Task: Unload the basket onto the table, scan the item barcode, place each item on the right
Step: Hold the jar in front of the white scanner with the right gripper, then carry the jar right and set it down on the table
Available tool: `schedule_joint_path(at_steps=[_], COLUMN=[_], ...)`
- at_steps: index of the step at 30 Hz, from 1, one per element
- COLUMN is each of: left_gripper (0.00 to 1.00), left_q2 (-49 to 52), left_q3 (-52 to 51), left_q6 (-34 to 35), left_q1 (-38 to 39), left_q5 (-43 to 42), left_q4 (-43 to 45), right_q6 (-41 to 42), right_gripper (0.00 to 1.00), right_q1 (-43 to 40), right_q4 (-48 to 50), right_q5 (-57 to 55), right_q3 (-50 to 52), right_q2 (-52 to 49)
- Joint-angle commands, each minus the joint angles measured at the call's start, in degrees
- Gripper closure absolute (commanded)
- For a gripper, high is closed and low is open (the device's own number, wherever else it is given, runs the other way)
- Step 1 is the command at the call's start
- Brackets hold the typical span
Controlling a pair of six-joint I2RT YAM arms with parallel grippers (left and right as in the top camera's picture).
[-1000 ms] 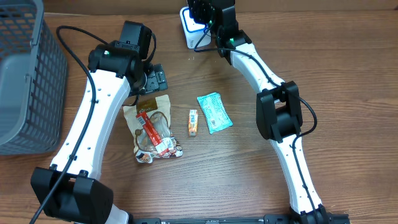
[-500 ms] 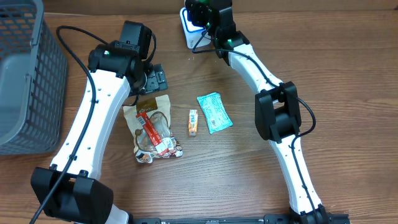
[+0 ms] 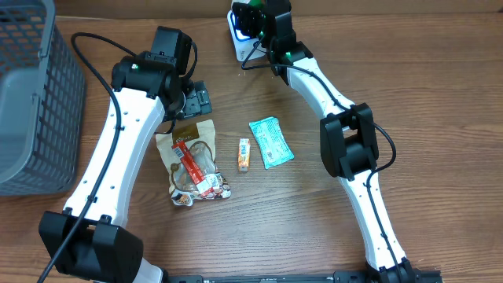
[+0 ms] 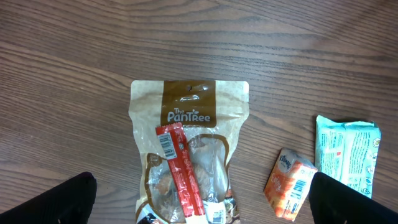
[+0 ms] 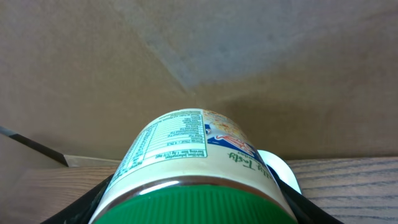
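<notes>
My right gripper (image 3: pixel 257 21) is shut on a jar (image 5: pixel 186 146) with a cream label and a green lid (image 5: pixel 193 202). The jar is held on its side at the table's far edge, over the far end of the white scanner (image 3: pixel 236 38), whose rounded edge (image 5: pixel 281 169) peeks out behind the jar. Black fingers (image 5: pixel 78 208) press both sides of the jar. My left gripper (image 4: pixel 199 205) stands open, hovering above a brown PanTree pouch (image 4: pixel 186 121) with a red stick pack (image 4: pixel 180 168) lying on it. Nothing is between its fingers.
A small orange tissue pack (image 3: pixel 244 154) and a teal packet (image 3: pixel 271 141) lie to the right of the pouch (image 3: pixel 192 161). A grey mesh basket (image 3: pixel 31 94) fills the far left. A cardboard wall (image 5: pixel 199 56) rises behind the scanner.
My right gripper has lowered slightly with the jar, closer over the scanner. The left arm and the items on the table have not moved.
</notes>
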State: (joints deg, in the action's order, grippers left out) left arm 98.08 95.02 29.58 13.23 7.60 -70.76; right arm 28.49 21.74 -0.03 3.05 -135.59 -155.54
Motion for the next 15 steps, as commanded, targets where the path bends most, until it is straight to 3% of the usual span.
schedule_joint_path(at_steps=[1, 7, 15], left_gripper=[0.01, 0.0, 0.0], left_q2=[-1.0, -1.0, -1.0], left_q3=[0.9, 0.9, 0.9], left_q6=[-0.9, -0.9, -0.9], left_q1=[-0.1, -0.1, -0.1], left_q5=[0.7, 0.7, 0.7], left_q4=[-0.1, -0.1, -0.1], right_q6=[-0.8, -1.9, -1.9], right_gripper=[0.96, 0.96, 0.96], right_q1=[-1.3, -3.6, -10.7], right_q4=[-0.4, -7.1, -39.7], right_q5=[0.9, 2.2, 2.2], right_q3=[-0.9, -0.9, -0.9], right_q2=[5.0, 13.9, 25.9])
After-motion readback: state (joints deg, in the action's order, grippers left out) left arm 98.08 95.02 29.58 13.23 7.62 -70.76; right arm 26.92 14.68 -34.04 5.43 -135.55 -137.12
